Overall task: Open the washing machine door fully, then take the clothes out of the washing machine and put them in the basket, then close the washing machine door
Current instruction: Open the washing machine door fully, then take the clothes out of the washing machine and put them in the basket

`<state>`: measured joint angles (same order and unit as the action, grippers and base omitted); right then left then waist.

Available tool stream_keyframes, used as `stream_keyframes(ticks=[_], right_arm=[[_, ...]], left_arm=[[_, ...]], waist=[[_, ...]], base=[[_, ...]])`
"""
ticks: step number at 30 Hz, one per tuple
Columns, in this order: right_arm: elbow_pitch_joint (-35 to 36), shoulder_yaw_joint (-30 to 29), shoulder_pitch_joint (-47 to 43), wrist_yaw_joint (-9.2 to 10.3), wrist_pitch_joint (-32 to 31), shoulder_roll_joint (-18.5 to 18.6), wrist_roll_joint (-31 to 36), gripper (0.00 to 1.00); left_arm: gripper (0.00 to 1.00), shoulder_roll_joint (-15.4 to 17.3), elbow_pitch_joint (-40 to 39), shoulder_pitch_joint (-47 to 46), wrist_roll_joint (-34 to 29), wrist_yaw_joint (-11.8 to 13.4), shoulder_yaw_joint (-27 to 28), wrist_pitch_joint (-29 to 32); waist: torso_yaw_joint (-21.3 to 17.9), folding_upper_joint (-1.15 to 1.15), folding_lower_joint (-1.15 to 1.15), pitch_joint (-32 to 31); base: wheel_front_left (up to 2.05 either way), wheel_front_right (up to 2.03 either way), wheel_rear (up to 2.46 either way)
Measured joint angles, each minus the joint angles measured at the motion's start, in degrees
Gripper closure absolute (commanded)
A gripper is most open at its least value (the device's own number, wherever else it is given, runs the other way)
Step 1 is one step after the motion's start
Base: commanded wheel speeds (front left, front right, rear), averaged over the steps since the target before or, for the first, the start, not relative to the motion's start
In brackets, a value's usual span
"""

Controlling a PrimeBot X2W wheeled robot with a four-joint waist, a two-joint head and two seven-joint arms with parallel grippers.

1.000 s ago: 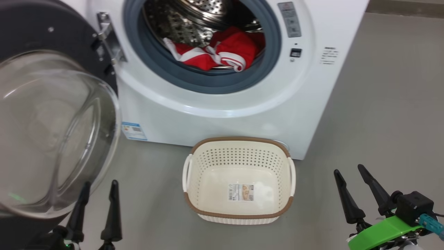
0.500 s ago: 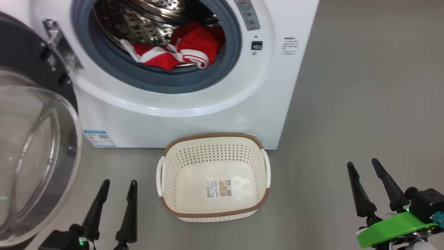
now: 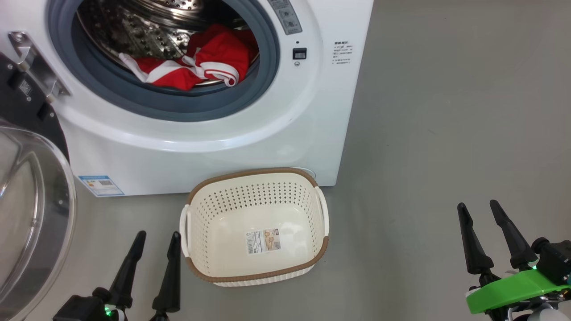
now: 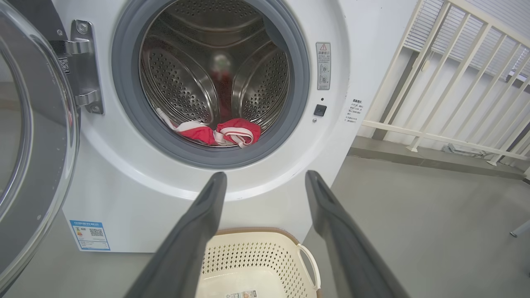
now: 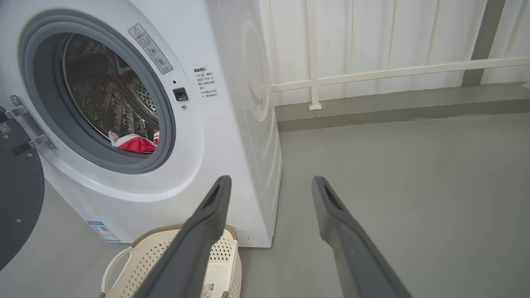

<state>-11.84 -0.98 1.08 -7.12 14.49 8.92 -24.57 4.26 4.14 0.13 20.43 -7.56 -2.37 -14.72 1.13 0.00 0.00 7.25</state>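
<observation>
View swung right; objects stayed put. Fingers splayed wide, empty, on left gripper (image 3: 159, 233) and right gripper (image 3: 477, 203). Between them, nearer the left, sat basket (image 3: 258, 279); ahead, clothes (image 3: 214, 55) in washer (image 3: 200, 147), door (image 3: 26, 214) aside.

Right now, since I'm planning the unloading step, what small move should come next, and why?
Probably raise the left tool toward the drum mouth. The washing machine door stands wide open, the clothes lie near its front lip, the basket holds no clothes, and this tool, open like the right tool, points at the washer's front below the clothes.
</observation>
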Motion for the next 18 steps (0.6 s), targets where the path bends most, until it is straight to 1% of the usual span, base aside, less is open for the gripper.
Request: stream_keyframes(ticks=[7,18], right_arm=[[0.2,-0.2,0.0,0.00,0.1,-0.2,0.1,0.00],[0.3,-0.2,0.0,0.00,0.1,-0.5,0.2,0.00]], left_arm=[[0.00,0.0,0.0,0.0,0.0,0.0,0.1,0.0],[0.00,0.0,-0.5,-0.1,0.1,0.0,0.0,0.0]], waist=[[-0.6,0.00,0.00,0.0],[0.1,0.00,0.00,0.3]], base=[[0.00,0.00,0.00],[0.00,-0.01,0.00]])
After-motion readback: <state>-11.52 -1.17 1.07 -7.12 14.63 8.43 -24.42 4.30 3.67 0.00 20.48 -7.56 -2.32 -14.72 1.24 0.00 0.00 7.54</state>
